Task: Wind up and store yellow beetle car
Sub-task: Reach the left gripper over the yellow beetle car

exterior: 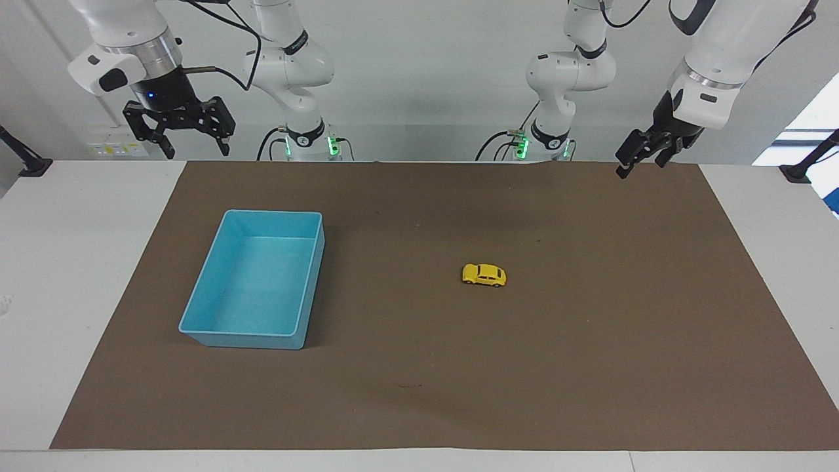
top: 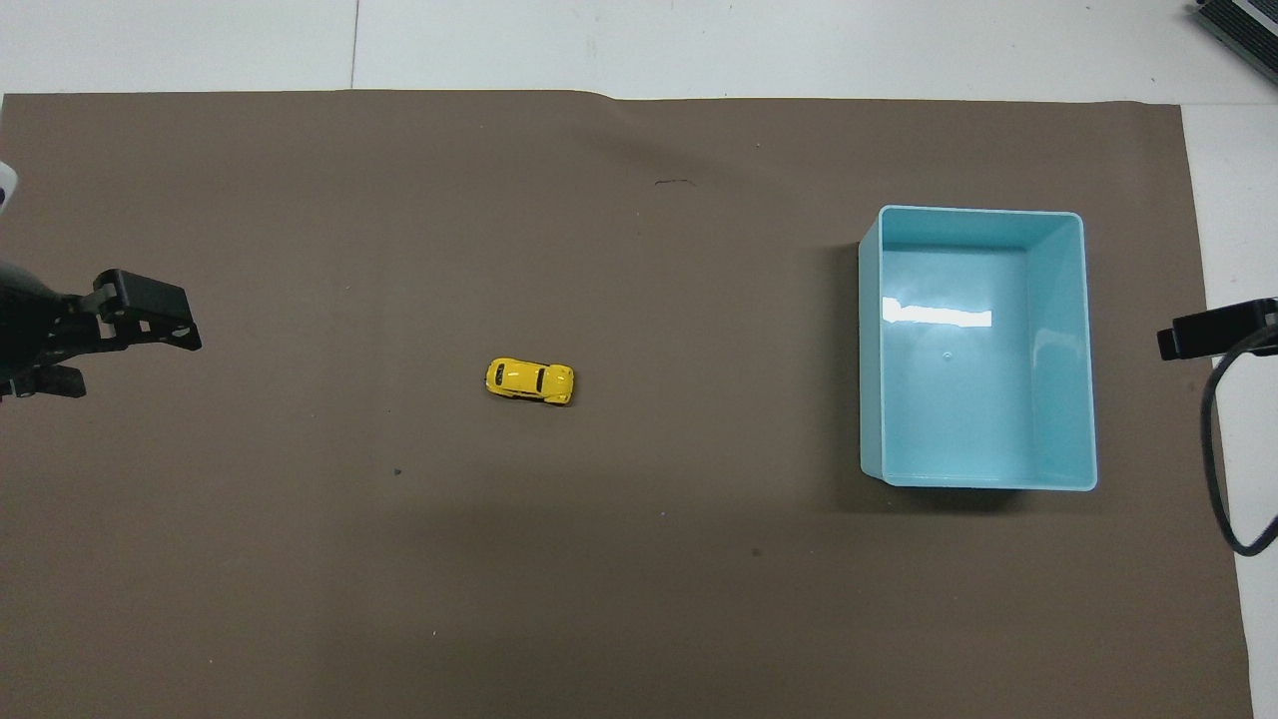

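Note:
The yellow beetle car [exterior: 484, 275] stands on its wheels on the brown mat [exterior: 590, 367], near the middle of the table; it also shows in the overhead view [top: 530, 380]. The empty light blue bin [exterior: 246, 341] sits toward the right arm's end of the mat and shows in the overhead view too [top: 978, 212]. My left gripper [exterior: 641, 167] is open and empty, raised over the middle of the mat's edge at the left arm's end, well apart from the car; the overhead view shows it too [top: 130, 364]. My right gripper [exterior: 196, 152] is open and empty, waiting high at its own end.
The white table [exterior: 72, 262] shows around the brown mat. Only a tip of the right gripper [top: 1213, 330] and a black cable [top: 1223, 499] show beside the bin in the overhead view.

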